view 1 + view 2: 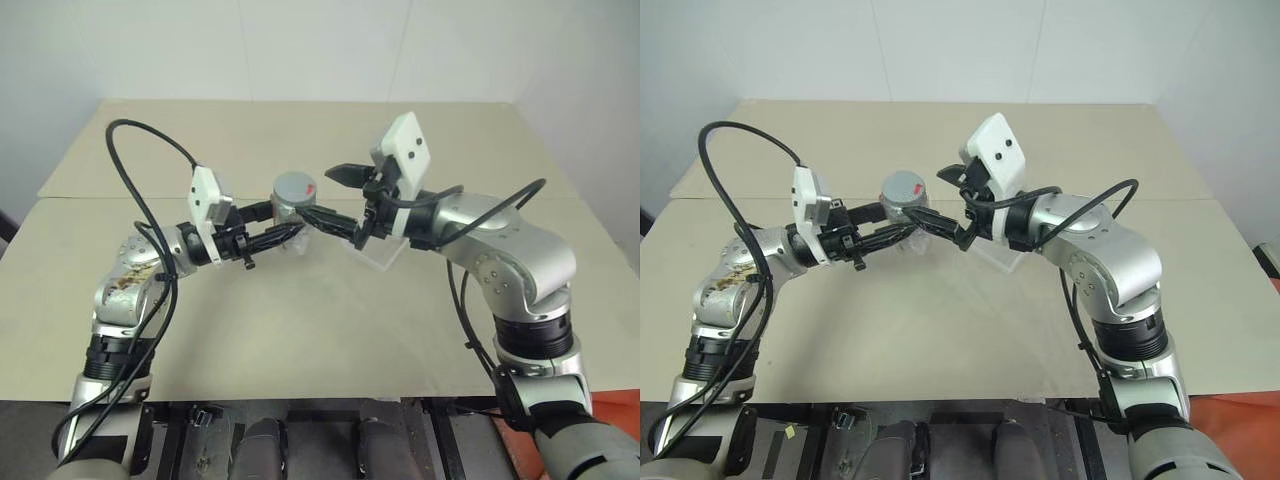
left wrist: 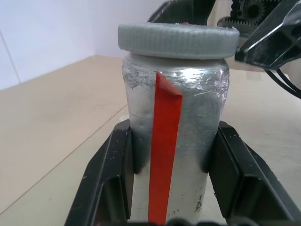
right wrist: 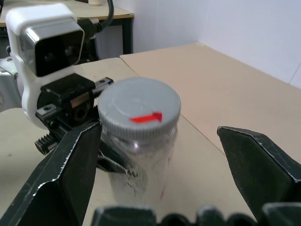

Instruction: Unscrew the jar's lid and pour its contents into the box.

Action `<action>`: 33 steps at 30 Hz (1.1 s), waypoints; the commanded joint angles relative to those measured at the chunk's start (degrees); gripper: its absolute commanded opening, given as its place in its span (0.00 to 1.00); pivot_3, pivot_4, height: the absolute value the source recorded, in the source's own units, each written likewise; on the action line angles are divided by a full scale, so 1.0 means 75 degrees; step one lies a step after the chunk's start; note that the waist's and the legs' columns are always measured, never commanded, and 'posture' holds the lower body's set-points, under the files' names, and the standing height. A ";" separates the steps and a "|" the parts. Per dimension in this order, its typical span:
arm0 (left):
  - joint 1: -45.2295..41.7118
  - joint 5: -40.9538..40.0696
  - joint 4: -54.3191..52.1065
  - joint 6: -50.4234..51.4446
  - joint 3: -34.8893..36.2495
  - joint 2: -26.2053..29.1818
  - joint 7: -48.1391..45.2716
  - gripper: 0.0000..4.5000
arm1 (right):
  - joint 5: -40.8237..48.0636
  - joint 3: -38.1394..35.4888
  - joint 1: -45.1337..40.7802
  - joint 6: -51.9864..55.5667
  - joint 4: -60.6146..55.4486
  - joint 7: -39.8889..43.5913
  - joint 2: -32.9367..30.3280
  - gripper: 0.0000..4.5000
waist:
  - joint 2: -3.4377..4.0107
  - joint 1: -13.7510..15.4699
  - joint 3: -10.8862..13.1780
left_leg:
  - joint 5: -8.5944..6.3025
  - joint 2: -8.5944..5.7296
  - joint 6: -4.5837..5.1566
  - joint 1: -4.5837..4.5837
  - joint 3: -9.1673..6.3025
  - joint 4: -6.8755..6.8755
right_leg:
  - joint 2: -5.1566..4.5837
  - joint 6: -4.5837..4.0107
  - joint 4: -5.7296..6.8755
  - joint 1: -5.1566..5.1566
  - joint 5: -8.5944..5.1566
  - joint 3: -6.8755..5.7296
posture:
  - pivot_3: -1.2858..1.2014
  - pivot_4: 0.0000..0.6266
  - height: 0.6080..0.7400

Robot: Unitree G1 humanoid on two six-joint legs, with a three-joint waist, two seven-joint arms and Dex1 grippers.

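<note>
The silvery jar (image 2: pixel 176 122), marked with a red strip, stands upright above the table with my left gripper (image 1: pixel 283 230) shut on its body. The black fingers (image 2: pixel 106 181) press on both sides. Its grey ribbed lid (image 3: pixel 139 109), with a red mark on top, sits on the jar. My right gripper (image 1: pixel 335 197) is open at lid height, one finger (image 3: pixel 70 169) on each side of the lid and both apart from it. The contents are hidden inside the jar. The clear box (image 1: pixel 377 255) lies on the table just beneath my right hand.
The tan table (image 1: pixel 300 330) stretches wide around both arms, with a seam running across behind them and a white wall at the back. Black cables loop off both forearms. In the right wrist view, my left arm's white camera housing (image 3: pixel 44 42) sits behind the jar.
</note>
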 commanded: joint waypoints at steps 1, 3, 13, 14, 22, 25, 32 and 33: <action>0.0005 -0.0304 -0.0476 -0.0046 0.0109 0.0070 -0.0240 0.41 | -0.0131 -0.0431 -0.0043 -0.0216 0.0024 -0.0131 -0.0147 0.99 | 0.0000 0.0000 0.0000 | 0.0000 0.0000 0.0000 0.0000 0.0001 0.0000 | 0.0000 0.0000 0.0000 0.0000 0.0000 0.0000 | 0.52 0.24 1.00; 0.0052 -0.0325 -0.0511 -0.0036 0.0099 0.0093 -0.0248 0.41 | -0.0131 -0.0443 -0.0046 -0.0218 0.0033 -0.0151 -0.0158 0.99 | 0.0000 0.0000 0.0000 | 0.0000 0.0000 0.0000 0.0000 0.0002 0.0000 | 0.0000 0.0000 -0.0001 0.0000 0.0000 0.0000 | 0.52 0.24 1.00; 0.0174 -0.0423 -0.0657 0.0057 0.0061 0.0148 -0.0316 0.41 | -0.0146 -0.0525 -0.0043 -0.0198 0.0057 -0.0068 -0.0241 0.99 | 0.0000 0.0000 0.0000 | 0.0000 0.0000 0.0000 0.0000 0.0006 0.0000 | 0.0000 0.0000 -0.0001 0.0000 0.0000 0.0001 | 0.52 0.24 1.00; 0.0185 -0.0419 -0.0667 0.0065 0.0064 0.0147 -0.0330 0.41 | -0.0152 -0.0525 -0.0042 -0.0192 0.0054 -0.0057 -0.0251 0.99 | 0.0000 -0.0001 0.0000 | 0.0000 0.0000 0.0000 0.0000 0.0008 0.0000 | 0.0000 0.0000 0.0000 0.0000 0.0000 0.0001 | 0.52 0.24 1.00; 0.0185 -0.0432 -0.0640 0.0096 0.0100 0.0130 -0.0412 0.41 | -0.0157 -0.0560 0.0042 -0.0125 -0.0018 0.0047 -0.0456 0.99 | 0.0000 -0.0002 0.0000 | 0.0000 0.0000 0.0000 0.0000 0.0009 0.0000 | 0.0000 0.0000 -0.0002 0.0001 0.0000 0.0001 | 0.52 0.24 1.00; 0.0137 -0.0324 -0.0442 0.0005 0.0147 0.0135 -0.0370 0.41 | -0.0119 -0.0620 0.0149 -0.0108 -0.0072 0.0160 -0.0692 0.99 | 0.0000 0.0009 0.0000 | 0.0000 0.0000 0.0000 0.0000 0.0011 0.0000 | 0.0000 0.0000 -0.0002 0.0001 0.0000 0.0000 | 0.52 0.24 1.00; -0.0182 0.0124 0.0074 -0.0176 0.0000 -0.0163 0.0284 0.41 | 0.0411 -0.0796 0.0501 -0.0017 -0.0721 0.0475 -0.0901 0.99 | 0.0000 0.0010 0.0000 | 0.0000 0.0000 0.0000 0.0000 0.0006 0.0000 | 0.0000 0.0000 -0.0004 0.0003 0.0000 0.0000 | 0.52 0.24 1.00; -0.0185 0.0134 0.0077 -0.0191 -0.0047 -0.0193 0.0251 0.41 | 0.0518 -0.0805 0.0517 -0.0002 -0.0804 0.0460 -0.0825 0.99 | 0.0000 -0.0005 0.0000 | 0.0000 0.0000 0.0000 0.0000 0.0004 -0.0001 | 0.0000 0.0000 -0.0005 0.0002 0.0000 0.0000 | 0.52 0.24 1.00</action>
